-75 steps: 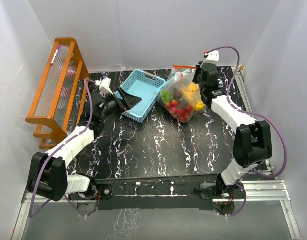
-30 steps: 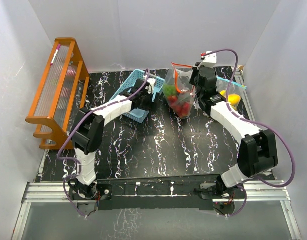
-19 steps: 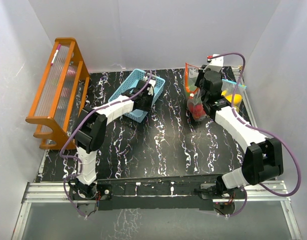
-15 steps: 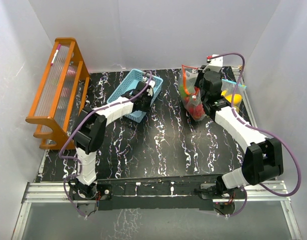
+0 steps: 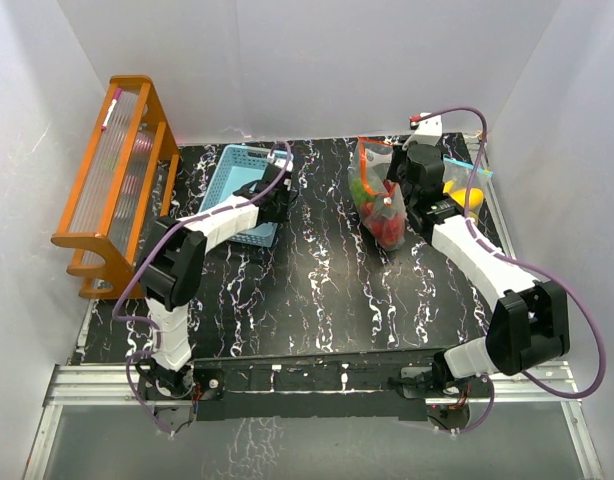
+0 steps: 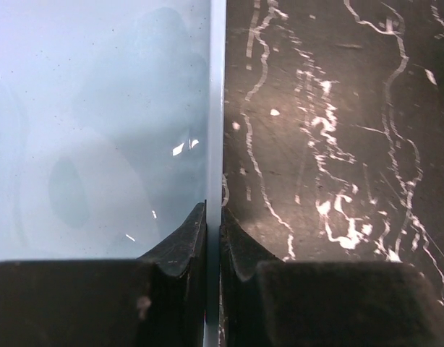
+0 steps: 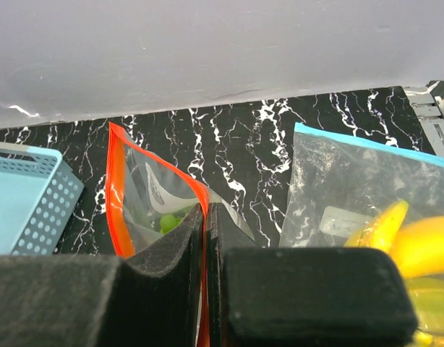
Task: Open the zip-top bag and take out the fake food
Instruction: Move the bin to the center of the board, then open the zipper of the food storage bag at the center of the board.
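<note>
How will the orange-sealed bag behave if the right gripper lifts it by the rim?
Probably floppy: the bag is thin clear film that creases where the right gripper pinches it. Likely bottom-heavy, because the fake food gathers low inside. It may swing, as only one rim spot is held.

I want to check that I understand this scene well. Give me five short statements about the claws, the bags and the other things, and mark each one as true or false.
1. The left claw pinches the wall of the blue basket. True.
2. The right claw hangs open above the table. False: it is shut on the rim of the orange-zip bag.
3. The orange-zip bag is empty. False: red and green fake food lies inside it.
4. A blue-topped bag beside it holds yellow fruit. True.
5. The orange rack stands at the right side of the table. False: it stands at the left side, against the wall.
</note>
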Robot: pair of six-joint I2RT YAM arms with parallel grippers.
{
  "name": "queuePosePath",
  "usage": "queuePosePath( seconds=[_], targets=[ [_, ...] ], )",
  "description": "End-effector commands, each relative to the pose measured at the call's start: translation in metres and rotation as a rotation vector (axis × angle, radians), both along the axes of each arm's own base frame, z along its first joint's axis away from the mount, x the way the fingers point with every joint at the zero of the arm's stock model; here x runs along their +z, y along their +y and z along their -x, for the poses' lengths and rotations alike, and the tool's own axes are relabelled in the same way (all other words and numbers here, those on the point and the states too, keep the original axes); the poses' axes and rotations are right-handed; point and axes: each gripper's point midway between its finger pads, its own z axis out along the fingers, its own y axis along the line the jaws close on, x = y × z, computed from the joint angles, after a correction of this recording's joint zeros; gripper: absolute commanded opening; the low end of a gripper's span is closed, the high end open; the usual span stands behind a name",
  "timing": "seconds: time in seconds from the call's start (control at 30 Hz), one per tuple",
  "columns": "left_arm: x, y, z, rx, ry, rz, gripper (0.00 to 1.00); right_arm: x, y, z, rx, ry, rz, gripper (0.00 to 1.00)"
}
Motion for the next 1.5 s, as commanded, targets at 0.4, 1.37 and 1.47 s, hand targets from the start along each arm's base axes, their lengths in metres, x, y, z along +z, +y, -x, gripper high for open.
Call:
queuePosePath(
  seconds=[0.4,1.37,1.47],
  targets=[
    [0.013,0.071,-0.033,0.271,-0.031,0.030,0.31,0.044,0.018,0.027,0.132,-0.079,-0.093,0.08],
    [0.140,-0.035,0.091,0.058,-0.175,0.723,0.58,-0.030,0.183,0.066,0.311,0.078,-0.057,0.08],
    [0.144,-0.031,0.096,0.074,-0.225,0.776,0.58,-0.024,0.209,0.074,0.296,0.055,-0.067,0.08]
  ],
)
